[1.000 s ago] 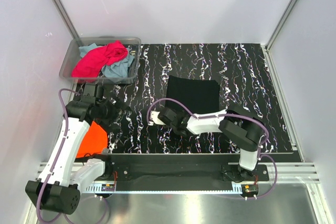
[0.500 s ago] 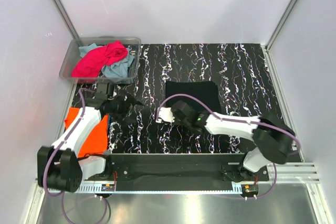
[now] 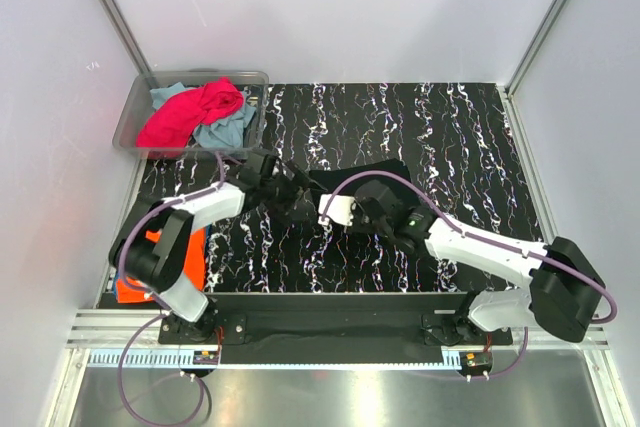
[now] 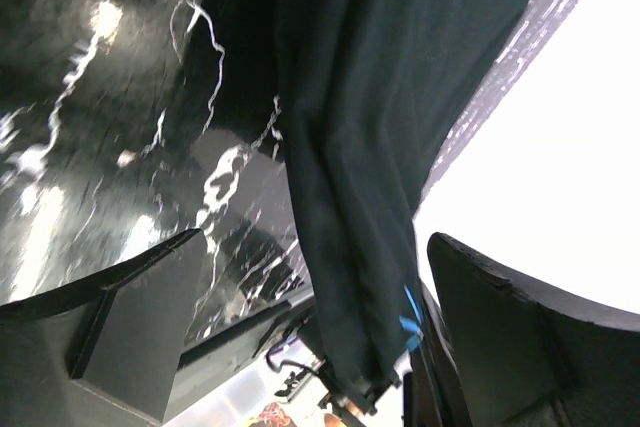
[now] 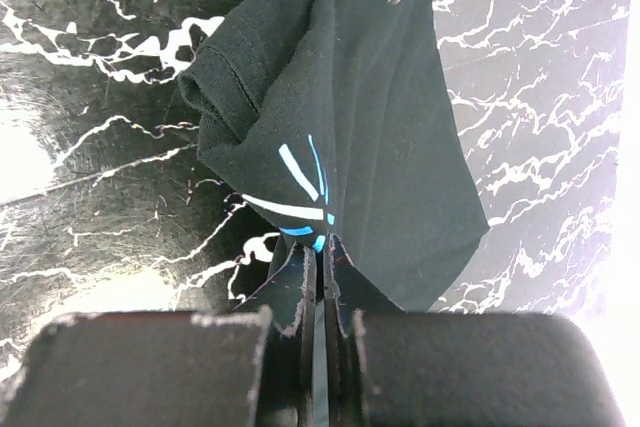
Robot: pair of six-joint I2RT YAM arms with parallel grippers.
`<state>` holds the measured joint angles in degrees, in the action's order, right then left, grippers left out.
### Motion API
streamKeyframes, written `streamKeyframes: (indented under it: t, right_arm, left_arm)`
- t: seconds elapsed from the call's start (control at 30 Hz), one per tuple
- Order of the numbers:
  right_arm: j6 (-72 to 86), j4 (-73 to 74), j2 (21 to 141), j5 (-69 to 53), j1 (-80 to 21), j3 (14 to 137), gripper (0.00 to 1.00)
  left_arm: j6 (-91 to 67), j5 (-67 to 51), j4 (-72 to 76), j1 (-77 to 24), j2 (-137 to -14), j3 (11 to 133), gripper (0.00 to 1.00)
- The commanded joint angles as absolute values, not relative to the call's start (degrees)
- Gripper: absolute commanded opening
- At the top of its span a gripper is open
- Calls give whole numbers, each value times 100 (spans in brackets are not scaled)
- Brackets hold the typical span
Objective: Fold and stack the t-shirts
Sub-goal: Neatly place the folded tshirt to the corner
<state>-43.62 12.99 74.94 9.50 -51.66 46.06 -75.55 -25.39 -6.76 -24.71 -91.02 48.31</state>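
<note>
— Where's the black t-shirt point(image 3: 375, 169)?
— Bunched in the middle of the tabletop point(image 3: 460, 127). The right tool point(image 5: 322, 265) has its fingers pressed together on one edge of the cloth.
— And the left tool point(image 4: 325, 337)?
— Spread wide, gripping nothing, just beside that pinched edge.
— The other shirts?
— The orange t-shirt point(image 3: 193, 252) lies flat near the left arm's base. The pink t-shirt point(image 3: 190, 112) and the teal t-shirt point(image 3: 235, 129) are heaped in the clear bin point(image 3: 135, 107) at the far left corner.
</note>
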Motion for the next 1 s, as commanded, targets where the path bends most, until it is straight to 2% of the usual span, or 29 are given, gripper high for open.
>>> streamKeyframes:
  t: [0.0, 0.17, 0.4, 0.5, 0.6, 0.63, 0.67, 0.7, 0.73, 0.77, 0.8, 0.87, 0.97]
  right_arm:
    - [-4342, 1239, 7242, 738, -5080, 4693, 0]
    - [-4254, 1239, 7163, 598, -5001, 4737, 0]
    - [-3964, 1187, 7023, 413, -4931, 4667, 0]
    - [-3903, 1169, 6944, 404, -4904, 4615, 0]
    - [-3815, 1160, 6839, 387, -4896, 4544, 0]
    - [-3780, 1160, 6812, 387, -4896, 4527, 0]
    - [-3718, 1160, 6777, 395, -4896, 4518, 0]
    - [-3683, 1169, 6715, 456, -4904, 4483, 0]
    - [-3648, 1186, 6680, 492, -4896, 4482, 2]
    - [-3560, 1204, 6645, 562, -4896, 4474, 10]
    - [-3499, 1300, 6575, 667, -4896, 4508, 28]
    - [-3297, 1450, 6426, 703, -4896, 4561, 34]
    - [-2955, 1590, 6276, 975, -4896, 4623, 58]
  left_arm:
    - [-7945, -2250, 200, -2584, -9394, 5001, 99]
    - [-8077, -2241, 290, -2672, -9940, 5317, 99]
    - [-8604, -2355, 1316, -2733, -10721, 5467, 99]
    - [-8815, -2452, 1790, -2742, -11003, 5397, 93]
    - [-8921, -2470, 2309, -2742, -11127, 5265, 77]
    - [-8938, -2487, 2486, -2742, -11144, 5204, 66]
    - [-8930, -2531, 2705, -2725, -11136, 5151, 42]
    - [-8938, -2583, 3116, -2716, -11127, 5020, 28]
    - [-8886, -2593, 3233, -2698, -11092, 4958, 18]
    - [-8807, -2575, 3243, -2690, -10944, 4914, 6]
    - [-8694, -2488, 2973, -2672, -10829, 4852, 0]
    - [-8281, -2217, 2542, -2654, -10348, 4764, 0]
    - [-7648, -1882, 1453, -2628, -9575, 4676, 0]
